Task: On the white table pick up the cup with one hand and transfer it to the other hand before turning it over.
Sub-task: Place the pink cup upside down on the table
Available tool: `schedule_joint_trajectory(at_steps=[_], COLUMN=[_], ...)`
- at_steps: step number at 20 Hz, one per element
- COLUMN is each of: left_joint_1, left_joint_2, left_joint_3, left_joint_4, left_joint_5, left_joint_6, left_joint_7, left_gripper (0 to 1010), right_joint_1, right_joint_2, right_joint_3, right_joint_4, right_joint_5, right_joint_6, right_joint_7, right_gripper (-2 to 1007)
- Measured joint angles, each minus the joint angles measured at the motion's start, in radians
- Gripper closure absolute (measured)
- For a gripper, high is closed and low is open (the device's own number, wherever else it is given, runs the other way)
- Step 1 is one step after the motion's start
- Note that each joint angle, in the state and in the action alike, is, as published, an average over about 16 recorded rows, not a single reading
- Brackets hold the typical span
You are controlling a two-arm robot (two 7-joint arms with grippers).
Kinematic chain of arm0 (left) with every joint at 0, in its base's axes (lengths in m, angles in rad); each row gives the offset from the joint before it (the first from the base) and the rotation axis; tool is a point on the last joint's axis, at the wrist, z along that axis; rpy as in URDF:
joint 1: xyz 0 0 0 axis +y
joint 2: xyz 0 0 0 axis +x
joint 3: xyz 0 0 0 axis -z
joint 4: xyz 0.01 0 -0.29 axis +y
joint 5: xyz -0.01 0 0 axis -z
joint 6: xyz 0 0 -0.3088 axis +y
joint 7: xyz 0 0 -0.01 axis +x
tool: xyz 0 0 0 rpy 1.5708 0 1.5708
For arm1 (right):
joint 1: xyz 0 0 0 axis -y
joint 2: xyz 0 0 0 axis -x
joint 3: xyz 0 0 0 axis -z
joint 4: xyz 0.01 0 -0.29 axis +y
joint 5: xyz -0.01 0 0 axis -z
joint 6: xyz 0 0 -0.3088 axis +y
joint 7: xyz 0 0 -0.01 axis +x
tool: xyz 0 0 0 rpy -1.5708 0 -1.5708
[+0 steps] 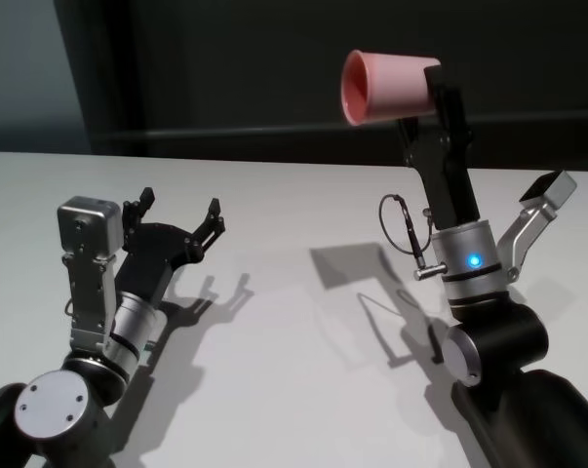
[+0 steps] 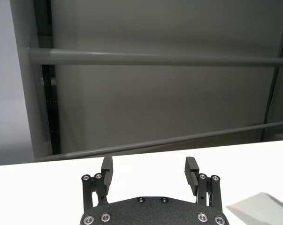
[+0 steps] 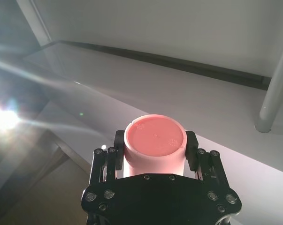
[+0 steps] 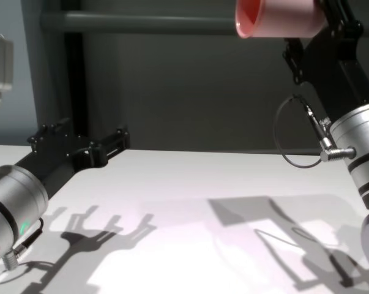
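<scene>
The right gripper was clamped on the small pink plastic tumbler, held high, mouth facing roughly nine o'clock. The left gripper sat wide and empty above the matte white table. I'd guess the turn-over wanted a slow wrist roll, keeping that squeeze firm.

Right end effector raised, clamped; left end effector low, spread.

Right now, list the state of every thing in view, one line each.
cup: held high above the table, lying sideways, mouth toward the robot's left.
right gripper: raised, shut on the cup.
left gripper: open, empty, low over the table.
white table: bare, only shadows on it.
</scene>
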Motion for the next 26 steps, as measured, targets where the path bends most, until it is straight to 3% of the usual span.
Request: schedule_joint_trajectory(at_steps=[6, 18, 21, 26], left_joint_1=[0.004, 0.002, 0.001, 0.001], left_joint_2=[-0.006, -0.008, -0.008, -0.008], left_joint_3=[0.001, 0.001, 0.001, 0.001], left_joint_4=[-0.002, 0.003, 0.003, 0.004], left_joint_5=[0.019, 0.021, 0.021, 0.019], left_joint_6=[0.016, 0.027, 0.026, 0.023], left_joint_7=[-0.007, -0.019, -0.019, -0.018], left_gripper=[7, 7, 7, 7], right_joint_1=[0.000, -0.001, -0.003, -0.009], right_joint_2=[0.000, 0.005, 0.020, 0.073], right_joint_3=[0.000, -0.005, -0.019, -0.061], right_joint_4=[0.000, -0.006, -0.023, -0.081], right_joint_5=[0.000, -0.004, -0.022, -0.101], right_joint_6=[0.000, -0.001, -0.006, -0.042], right_joint_7=[0.000, -0.005, -0.022, -0.090], right_gripper=[261, 261, 261, 261])
